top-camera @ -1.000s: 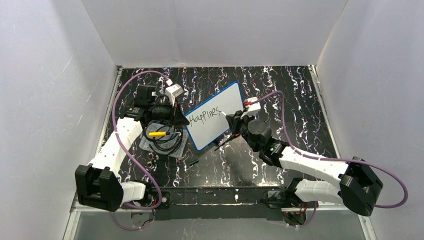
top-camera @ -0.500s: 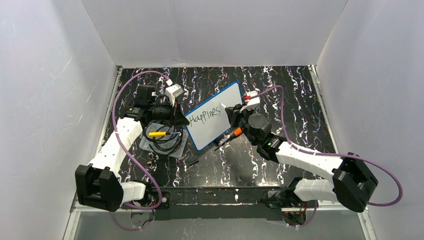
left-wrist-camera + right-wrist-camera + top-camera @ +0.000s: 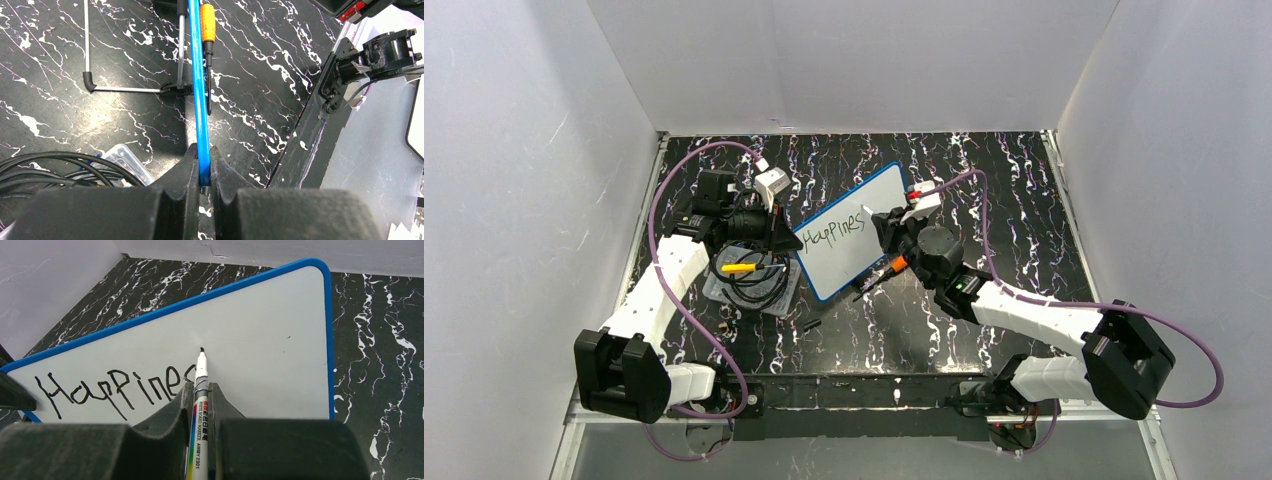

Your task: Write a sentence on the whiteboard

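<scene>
Nearest, by the arm bases, a small black piece [image 3: 809, 326] lies loose on the black marbled table [image 3: 1004, 190]. Just beyond it, on the left, sits a clear tray [image 3: 122, 159] holding coiled black cable [image 3: 45, 162], with a yellow-orange item [image 3: 739, 267] on top of the coil.

Past the tray, the left gripper [image 3: 202, 152] is pinched tight on the blue rim of the whiteboard [image 3: 854, 240]. It holds the left short edge, and its fingers [image 3: 186, 165] press both faces with no gap. The whiteboard sits in the middle of the table between the two arms, angled from near-left to far-right. How steeply it leans cannot be judged. In the left wrist view a thin grey rod [image 3: 127, 90] with a black elbow lies on the table beside the rim. Further along the rim is an orange-and-black stick [image 3: 207, 30] that I cannot identify.

On the other side, the right gripper [image 3: 200, 386] is closed snugly around a white marker [image 3: 200, 371]. The marker's black tip touches the whiteboard's face just right of the writing. The sentence [image 3: 115, 390] is one black line so far, reading "Happine" plus a curved stroke partly hidden behind a finger
</scene>
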Robot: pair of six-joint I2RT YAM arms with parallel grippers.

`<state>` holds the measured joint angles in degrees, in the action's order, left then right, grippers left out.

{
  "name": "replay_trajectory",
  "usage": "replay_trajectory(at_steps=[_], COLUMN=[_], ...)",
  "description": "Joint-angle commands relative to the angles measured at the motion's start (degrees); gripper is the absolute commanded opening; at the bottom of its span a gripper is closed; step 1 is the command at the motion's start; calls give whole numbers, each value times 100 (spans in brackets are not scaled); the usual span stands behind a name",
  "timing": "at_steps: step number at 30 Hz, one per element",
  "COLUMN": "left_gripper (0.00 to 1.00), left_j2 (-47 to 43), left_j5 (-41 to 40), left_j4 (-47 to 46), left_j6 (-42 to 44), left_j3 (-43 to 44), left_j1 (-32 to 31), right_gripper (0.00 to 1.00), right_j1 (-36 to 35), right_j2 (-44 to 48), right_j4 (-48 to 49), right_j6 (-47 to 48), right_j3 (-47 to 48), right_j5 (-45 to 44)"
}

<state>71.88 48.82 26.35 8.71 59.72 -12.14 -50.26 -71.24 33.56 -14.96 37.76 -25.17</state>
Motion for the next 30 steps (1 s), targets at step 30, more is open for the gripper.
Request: replay_trajectory(at_steps=[30], left_gripper=[0], left_j2=[-269], left_j5=[660], left_j4=[-29], left_j6=[-65], left_j3=[10], left_j1=[-52], right_gripper=[1], right_j1=[25], right_j2=[284], right_j4=[-212], right_j6=[-257], right_j3=[-400], right_j5=[-600])
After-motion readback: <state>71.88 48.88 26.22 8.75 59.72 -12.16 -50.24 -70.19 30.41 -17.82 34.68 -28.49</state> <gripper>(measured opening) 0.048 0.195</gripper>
